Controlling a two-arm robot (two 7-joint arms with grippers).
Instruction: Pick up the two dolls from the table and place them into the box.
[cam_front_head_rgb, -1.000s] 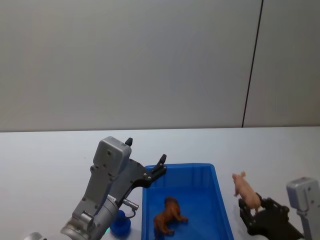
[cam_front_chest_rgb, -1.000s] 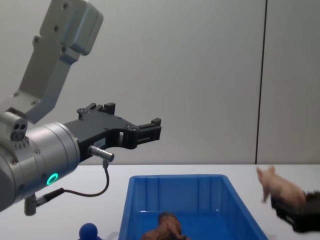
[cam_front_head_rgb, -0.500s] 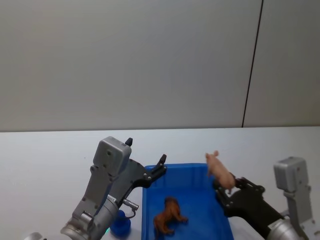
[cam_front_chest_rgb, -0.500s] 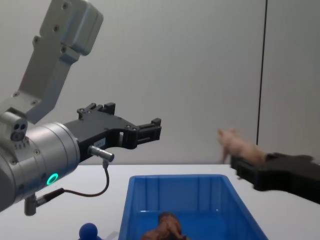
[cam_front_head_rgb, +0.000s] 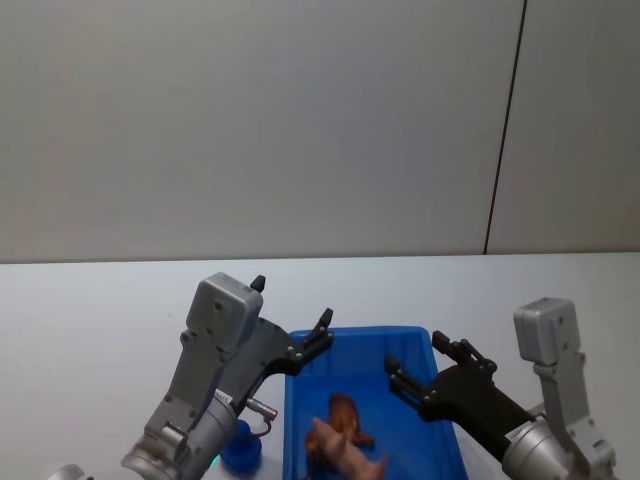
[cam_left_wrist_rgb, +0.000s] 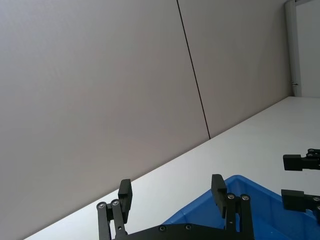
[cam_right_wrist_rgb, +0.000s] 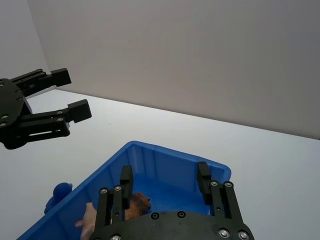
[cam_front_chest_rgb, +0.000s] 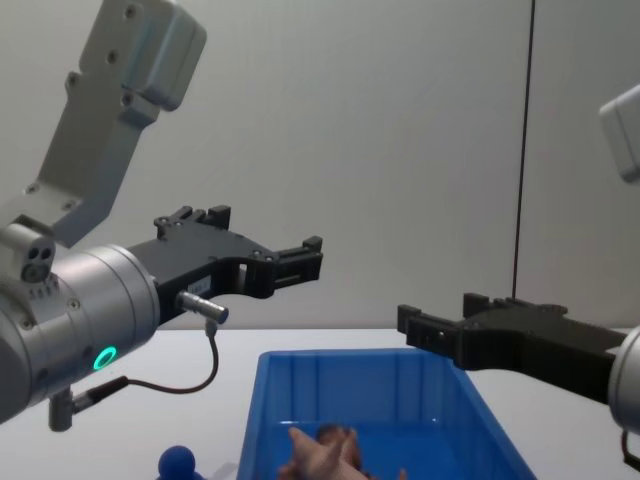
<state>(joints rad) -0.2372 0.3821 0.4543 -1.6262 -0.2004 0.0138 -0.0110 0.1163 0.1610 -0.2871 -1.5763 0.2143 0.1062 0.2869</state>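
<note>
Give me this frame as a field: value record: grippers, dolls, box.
left gripper: open, empty, raised near the box's far left corner
right gripper: open, empty, above the box's right side
box: blue bin on the table
brown animal: inside the box
pink pig: inside the box, just nearer than the brown animal; contact unclear
blue figure: on the table, outside the box, at its left
task state: two dolls in the box

box (cam_front_head_rgb: 360, 332): lower centre of head view, on table (cam_front_head_rgb: 90, 310)
pig (cam_front_head_rgb: 352, 457), animal doll (cam_front_head_rgb: 346, 411): in box, seemingly touching
small figure (cam_front_head_rgb: 240, 453): left of box
</note>
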